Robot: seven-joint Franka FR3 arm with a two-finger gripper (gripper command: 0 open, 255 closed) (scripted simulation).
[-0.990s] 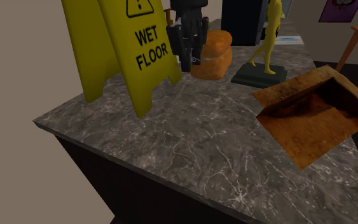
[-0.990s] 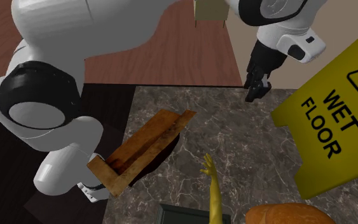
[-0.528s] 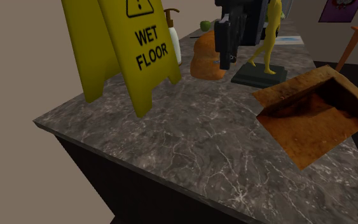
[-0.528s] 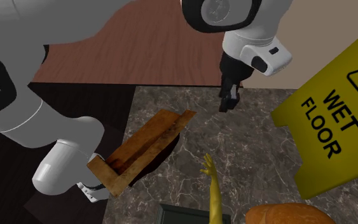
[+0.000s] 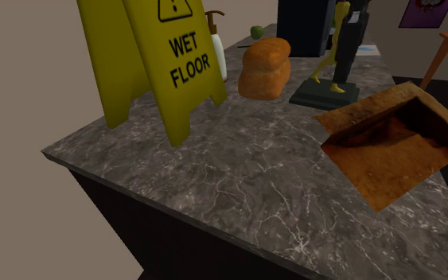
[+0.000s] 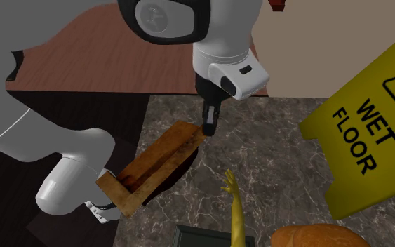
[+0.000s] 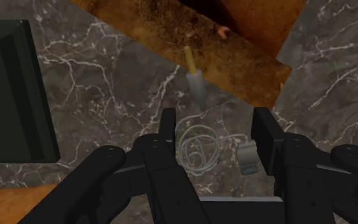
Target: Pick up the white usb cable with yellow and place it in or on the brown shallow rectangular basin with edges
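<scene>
Currently listed: black gripper (image 6: 208,128), poised over the marble counter (image 5: 254,183) at one corner of the brown shallow basin (image 6: 157,163). Fingers (image 7: 268,137) are set part-way apart and empty above the white usb cable (image 7: 196,151), with its coil and a grey plug lying on the counter between them. One white connector with a yellow tip is seen reaching past the fingertips to the basin's rim. Also on the counter: yellow wet-floor sign (image 5: 178,64), loaf of bread (image 5: 265,68), yellow figurine (image 5: 331,60) on a dark base, soap dispenser (image 5: 214,48).
</scene>
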